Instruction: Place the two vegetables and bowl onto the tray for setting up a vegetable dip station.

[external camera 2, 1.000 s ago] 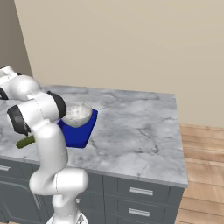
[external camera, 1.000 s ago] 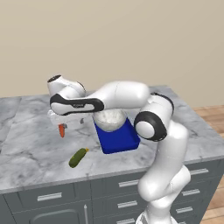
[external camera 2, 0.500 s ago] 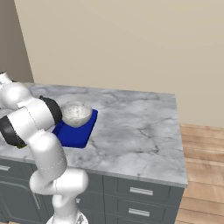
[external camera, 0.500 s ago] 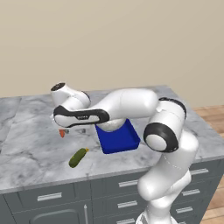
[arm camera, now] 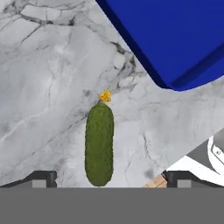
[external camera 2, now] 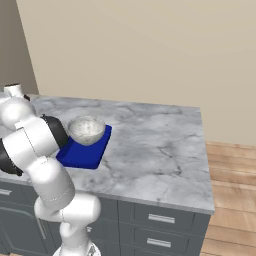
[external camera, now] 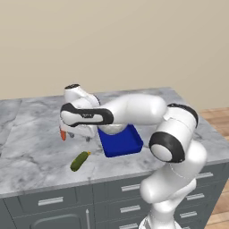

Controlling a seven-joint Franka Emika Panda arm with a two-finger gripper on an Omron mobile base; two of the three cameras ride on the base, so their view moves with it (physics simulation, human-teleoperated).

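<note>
Grey marble table (external camera 2: 150, 135). Cucumber (arm camera: 99, 143) lies flat on it, yellow tip toward blue tray (arm camera: 183, 35), near its corner, apart. Carrot (external camera: 63, 134) beside the arm. Bowl (external camera 2: 86, 130) sits on tray. Claw (arm camera: 109, 177) hangs over cucumber, tips wide apart, holding nothing.

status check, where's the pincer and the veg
Pincer open, empty, above the cucumber. Cucumber and carrot on the counter, off the tray. Bowl on tray. Nothing blocking.
</note>
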